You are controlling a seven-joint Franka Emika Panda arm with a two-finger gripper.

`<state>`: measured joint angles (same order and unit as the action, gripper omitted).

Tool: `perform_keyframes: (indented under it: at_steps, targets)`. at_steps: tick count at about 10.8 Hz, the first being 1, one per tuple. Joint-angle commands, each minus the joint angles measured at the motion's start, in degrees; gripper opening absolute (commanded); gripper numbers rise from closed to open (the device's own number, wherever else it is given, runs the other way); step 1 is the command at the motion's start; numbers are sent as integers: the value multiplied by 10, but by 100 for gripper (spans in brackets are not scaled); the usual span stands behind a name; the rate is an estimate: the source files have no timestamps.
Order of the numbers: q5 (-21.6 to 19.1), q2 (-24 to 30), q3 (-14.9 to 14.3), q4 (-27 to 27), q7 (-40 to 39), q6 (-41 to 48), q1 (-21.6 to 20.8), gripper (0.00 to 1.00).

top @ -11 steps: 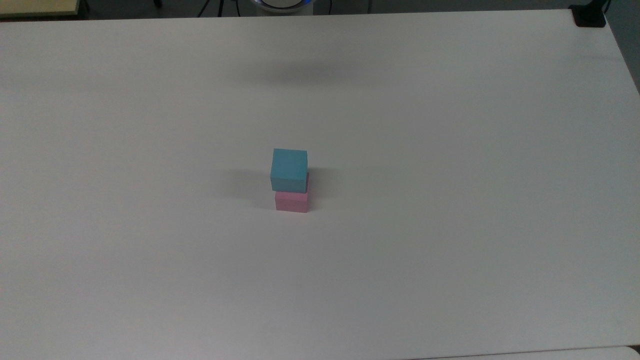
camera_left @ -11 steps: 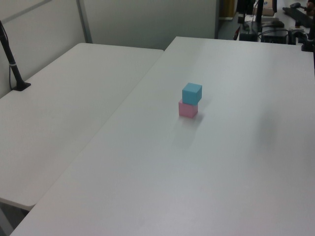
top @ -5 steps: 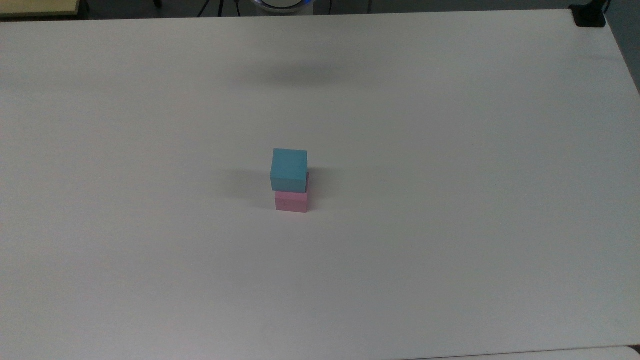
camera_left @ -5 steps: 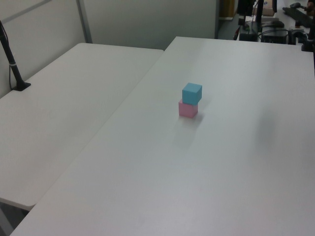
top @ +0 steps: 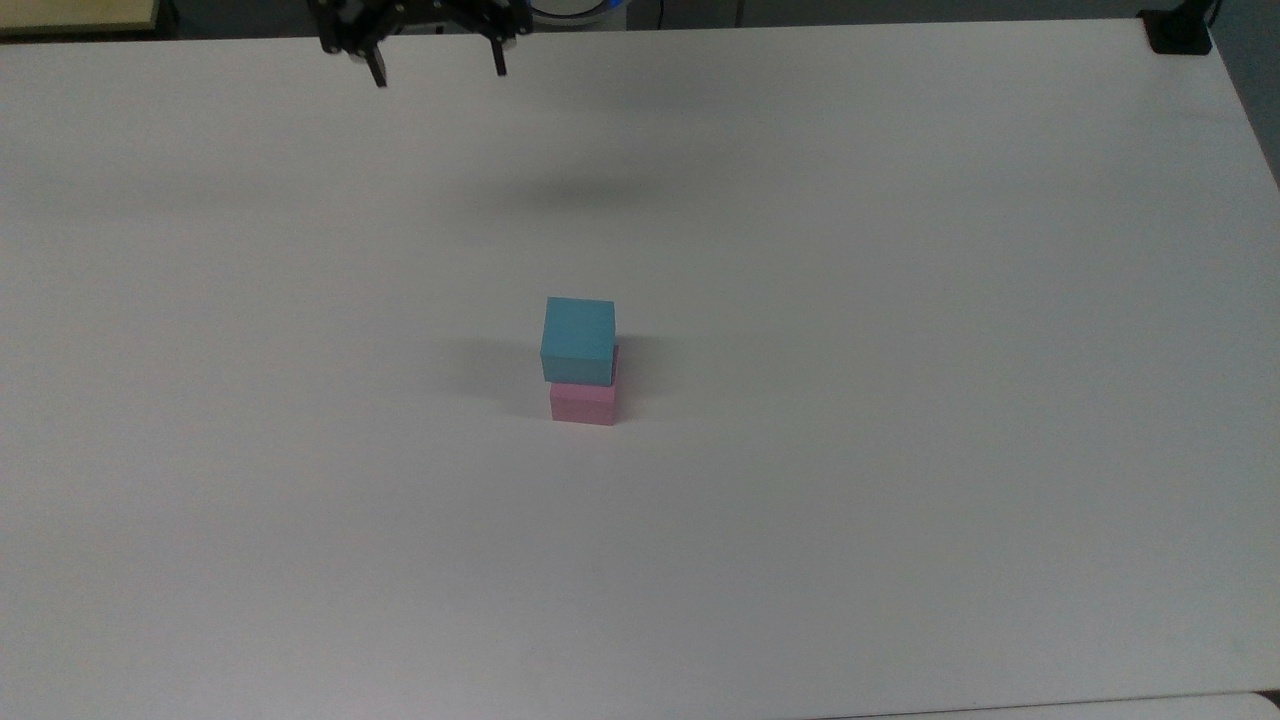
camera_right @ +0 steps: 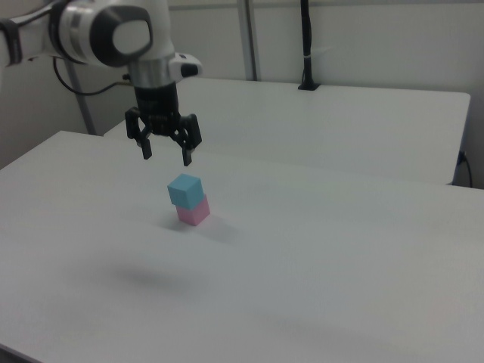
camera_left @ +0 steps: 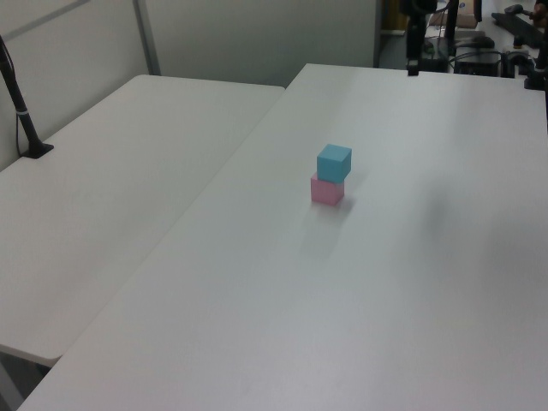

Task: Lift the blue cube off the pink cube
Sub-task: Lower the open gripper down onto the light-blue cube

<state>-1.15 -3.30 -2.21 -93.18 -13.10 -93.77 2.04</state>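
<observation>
Surface: a wide white table (top: 900, 300) with a matte top; a second white table (camera_left: 111, 188) adjoins it on the left view's left.
Background: grey partition walls; a black post (camera_left: 21, 107) stands at the far edge of the second table.
Blue cube (top: 578, 340): rests on top of the pink cube, near the middle of the table, turned slightly out of line with the cube below.
Pink cube (top: 583, 402): sits flat on the table, directly under the blue cube and touching it.
Arm: white Franka arm (camera_right: 113, 34) enters from the right view's upper left, wrist pointing down.
Gripper (camera_right: 165, 156): black, fingers spread wide apart, holding nothing; it hangs in the air above the table, apart from both cubes. In the top view it appears at the upper edge (top: 436, 68), well apart from the stack.
Shadow: a soft dark patch lies on the table between the gripper and the cubes in the top view.
</observation>
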Motion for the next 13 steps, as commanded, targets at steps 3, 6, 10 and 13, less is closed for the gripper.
perform_keyframes:
  at_steps: [3, 6, 10, 13]
  targets:
    - [-66, -80, 6, -9, 121, -142, -32, 100]
    - [-55, -133, 7, -5, 180, -217, -64, 100]
    - [-13, -163, 19, -5, 228, -274, -83, 100]
    - [9, -175, 25, -5, 233, -275, -85, 100]
